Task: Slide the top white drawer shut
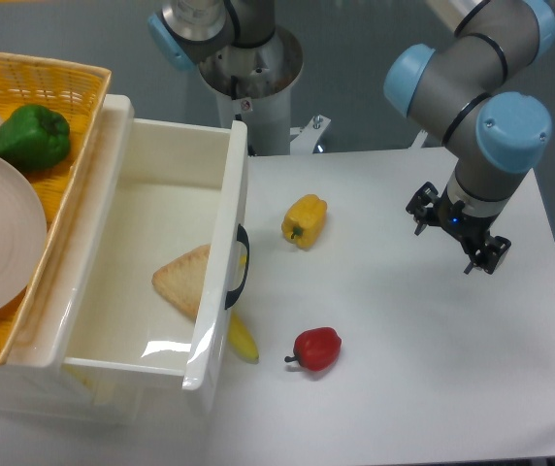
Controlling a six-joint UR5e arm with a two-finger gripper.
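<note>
The top white drawer (151,282) stood pulled well out over the left part of the tabletop (423,369), its front panel with the curved black handle (239,267) facing right, and a toast slice (185,280) lay on its floor against that panel. Just right of the panel's near end, a yellow banana (243,340) stuck out on the tabletop, and a red pepper (317,349) lay a little farther right. A yellow pepper (304,220) sat right of the handle, farther back. Left of the drawer, a yellow wicker basket (40,78) held 1 green pepper (31,136) and a pale plate (1,243). Well right of the drawer, the gripper (458,230) hung over the tabletop, its jaws apart and holding nothing.
</note>
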